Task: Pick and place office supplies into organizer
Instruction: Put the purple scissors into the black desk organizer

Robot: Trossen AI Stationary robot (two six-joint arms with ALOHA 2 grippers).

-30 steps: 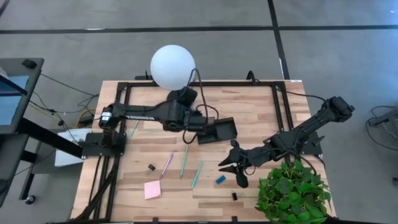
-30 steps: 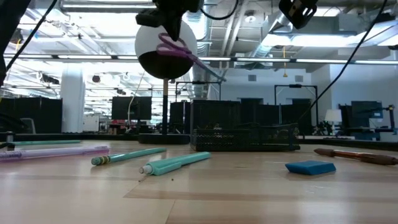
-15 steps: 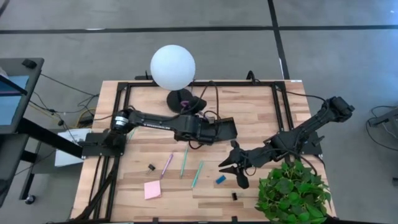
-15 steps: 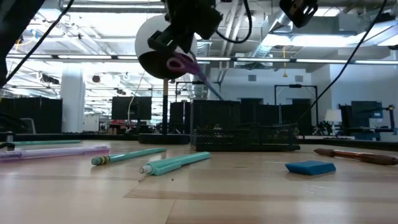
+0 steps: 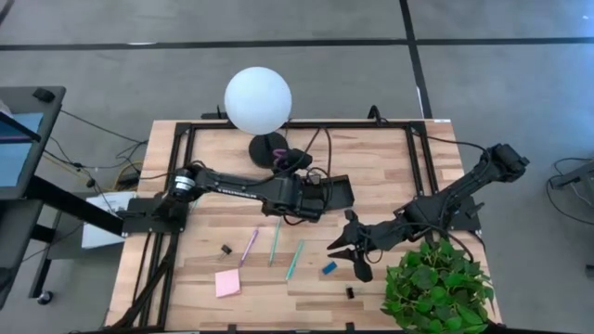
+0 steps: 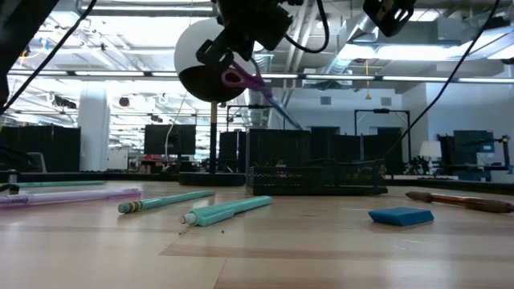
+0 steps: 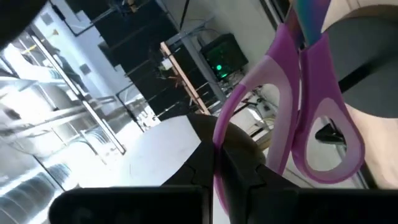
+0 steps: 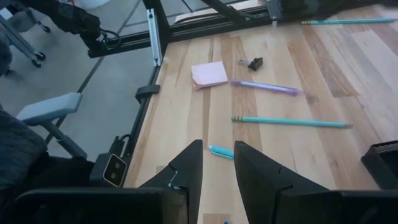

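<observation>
Purple-handled scissors (image 6: 241, 79) hang in the air beside the lamp, with my left gripper (image 5: 311, 191) shut on them. Their blades (image 6: 281, 108) slant down toward the organizer (image 6: 317, 178). My right gripper (image 5: 340, 247) hovers open over the table's near right part with nothing between its fingers (image 8: 186, 165). Two teal pens (image 5: 275, 241) (image 5: 294, 260), a purple pen (image 5: 249, 245), a pink pad (image 5: 227, 282), a blue eraser (image 5: 329, 268) and two black clips (image 5: 225, 250) (image 5: 350, 292) lie flat on the wood. My left gripper pinches the outer rim of one purple handle loop (image 7: 219, 142) between its two fingers. The scissors are lifted clear of the table and the organizer. They stick out ahead of the fingers, handles near, blades tilted downward.
A white globe lamp (image 5: 258, 100) on a round black base (image 5: 269, 148) stands at the far middle. A green plant (image 5: 436, 288) fills the near right corner. Another teal pen (image 5: 199, 193) lies at the left, and a dark brown pen (image 6: 458, 201) lies at the right in the low view.
My left gripper has gone a little toward the table's right edge, still beside the lamp, rolling its wrist. The scissors went along, held throughout; their handles sank and their blades now slant more steeply.
</observation>
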